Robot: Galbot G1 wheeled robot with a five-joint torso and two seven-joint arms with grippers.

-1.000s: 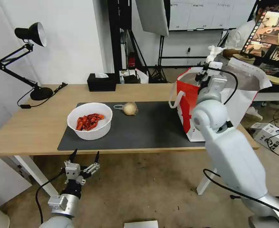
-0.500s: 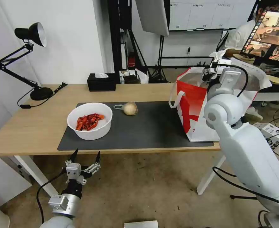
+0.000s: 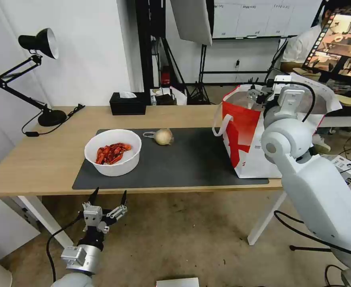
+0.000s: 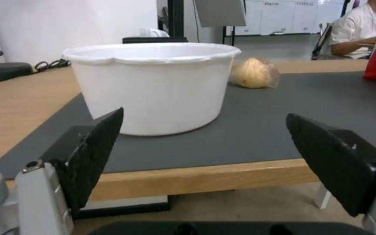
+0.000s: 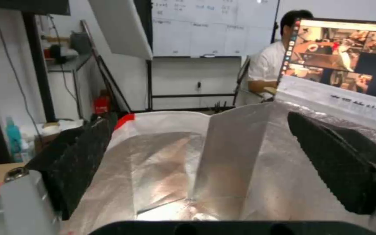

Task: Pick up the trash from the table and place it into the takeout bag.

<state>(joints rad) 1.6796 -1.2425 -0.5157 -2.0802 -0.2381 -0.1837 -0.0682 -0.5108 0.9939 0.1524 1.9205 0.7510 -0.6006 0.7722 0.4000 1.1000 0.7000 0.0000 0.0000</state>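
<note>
Since a second ago my right arm has swung further right over the takeout bag, and the white tissue it was pinching is gone from the fingers. Left pincer (image 3: pixel 107 198) hangs below the worktop (image 3: pixel 44 159) edge, spread wide, nothing in it. On the dark mat (image 3: pixel 183 159) I see the white bowl of crayfish shells (image 3: pixel 112 152), then the plastic-wrapped beige ball (image 3: pixel 163 136) near it. Takeout bag (image 3: pixel 243 135) stands at the mat's right end; right pincer (image 3: pixel 259 92) sits over its mouth, spread, foil lining (image 5: pixel 162 156) underneath.
</note>
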